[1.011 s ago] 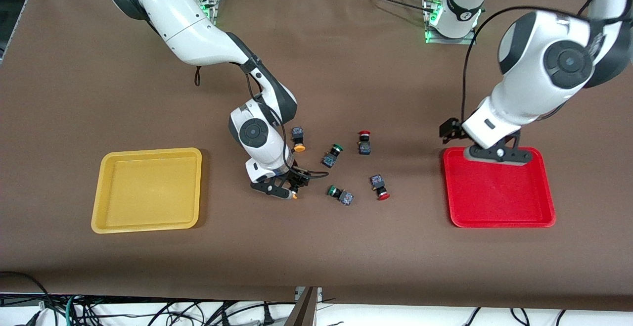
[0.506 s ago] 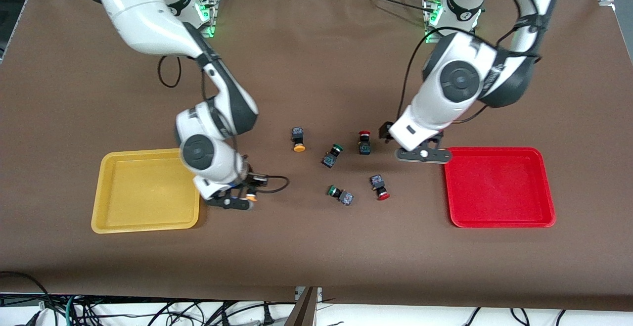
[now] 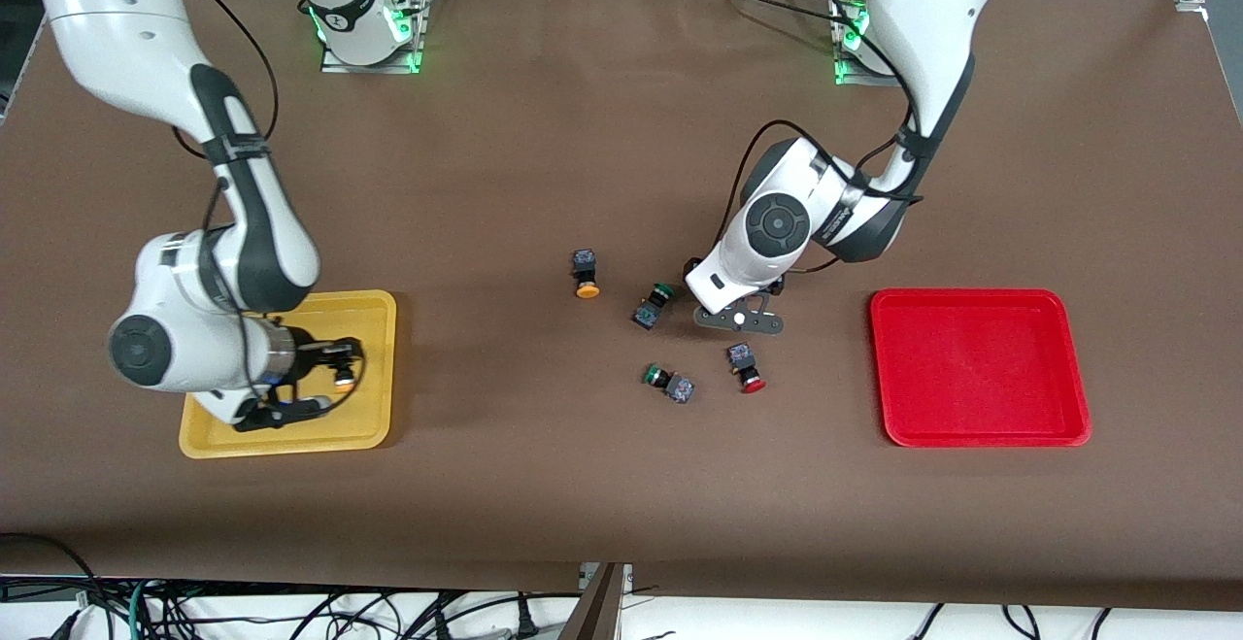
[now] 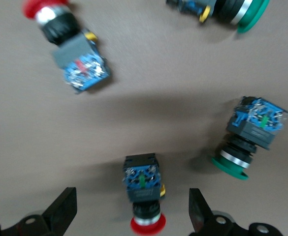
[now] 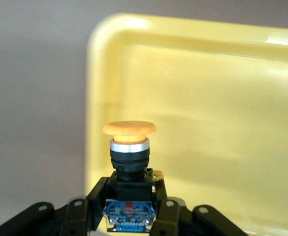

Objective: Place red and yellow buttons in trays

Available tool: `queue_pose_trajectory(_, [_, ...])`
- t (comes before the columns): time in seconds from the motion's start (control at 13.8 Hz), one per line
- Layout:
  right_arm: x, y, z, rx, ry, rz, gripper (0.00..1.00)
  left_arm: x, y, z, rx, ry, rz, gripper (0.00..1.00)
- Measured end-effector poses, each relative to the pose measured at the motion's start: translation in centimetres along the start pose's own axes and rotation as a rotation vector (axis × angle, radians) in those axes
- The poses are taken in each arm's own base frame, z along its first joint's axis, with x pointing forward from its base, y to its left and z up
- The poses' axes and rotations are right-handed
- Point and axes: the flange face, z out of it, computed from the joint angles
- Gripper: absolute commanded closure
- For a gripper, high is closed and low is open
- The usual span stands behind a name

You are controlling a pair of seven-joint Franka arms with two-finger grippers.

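My right gripper (image 3: 335,374) is shut on a yellow-capped button (image 5: 129,129) and holds it over the yellow tray (image 3: 381,308), near the tray's edge (image 5: 208,98) toward the table's middle. My left gripper (image 3: 738,318) is open and low over a red-capped button (image 4: 144,189), which lies between the fingers untouched; the hand hides it in the front view. A second red button (image 3: 746,366) lies nearer the front camera. A second yellow button (image 3: 586,274) lies on the table near the table's middle. The red tray (image 3: 976,368) holds nothing.
Two green-capped switches lie among the buttons: one (image 3: 653,305) beside my left gripper, one (image 3: 668,383) nearer the front camera. Both show in the left wrist view (image 4: 249,132), (image 4: 222,7). The brown table cloth (image 3: 583,485) shows between the trays.
My right gripper carried the yellow button from the table's middle to over the yellow tray. My left gripper moved from the red tray to over the red button.
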Motion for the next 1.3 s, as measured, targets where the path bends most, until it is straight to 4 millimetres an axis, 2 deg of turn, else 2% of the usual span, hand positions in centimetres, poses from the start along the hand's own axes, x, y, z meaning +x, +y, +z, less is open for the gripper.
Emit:
queue_pose_trajectory(0.07, [-0.4,1.5,1.0,-0.004,0.009,-0.007,0.53,-0.5,0.2,1.2,0.001,-0.001,0.001,0.0])
queue_pose_trajectory(0.14, [-0.7,2.1,2.3,-0.007,0.021,-0.01,0.41,-1.0,0.4,1.9,0.0,-0.001,0.0,0.0])
queue_pose_trajectory(0.29, [-1.2,1.9,4.8,-0.011,0.038,-0.012,0.05,-1.4,1.0,2.5,-0.007,0.015,-0.024,0.0])
queue_pose_trajectory(0.36, [-1.4,1.9,5.3,-0.008,0.041,-0.009,0.02,-1.6,1.5,2.7,-0.011,0.024,-0.038,0.0])
queue_pose_trajectory(0.51, [-1.5,2.0,5.4,-0.004,0.045,0.001,0.02,-2.0,2.1,3.4,0.016,0.037,-0.022,0.14])
queue_pose_trajectory(0.58, [-1.3,1.6,5.1,0.01,0.05,0.019,0.02,-2.1,2.1,3.7,0.041,0.049,-0.001,0.26])
queue_pose_trajectory(0.65, [-1.0,0.5,4.4,0.031,0.05,0.044,0.02,-2.0,2.0,3.8,0.057,0.057,0.01,0.46])
queue_pose_trajectory(0.72, [-0.6,-1.2,3.4,0.047,0.045,0.068,0.02,-2.0,1.9,3.9,0.063,0.061,0.015,0.62])
queue_pose_trajectory(0.87, [0.0,-5.3,0.8,0.062,0.031,0.117,0.02,-1.9,1.8,3.9,0.066,0.062,0.014,0.86])
queue_pose_trajectory(0.94, [0.3,-7.6,-0.3,0.063,0.025,0.144,0.02,-1.9,1.8,3.9,0.066,0.062,0.014,0.89])
queue_pose_trajectory(1.08, [0.4,-12.8,-1.1,0.06,0.017,0.203,0.01,-1.8,1.8,3.7,0.064,0.067,0.015,0.9])
queue_pose_trajectory(1.23, [0.0,-18.6,-0.5,0.058,0.003,0.248,0.01,-1.6,1.8,2.5,0.075,0.06,0.011,0.94])
queue_pose_trajectory(1.3, [-0.4,-21.6,-0.1,0.055,-0.006,0.263,0.01,-1.5,1.5,1.1,0.094,0.046,0.004,0.94])
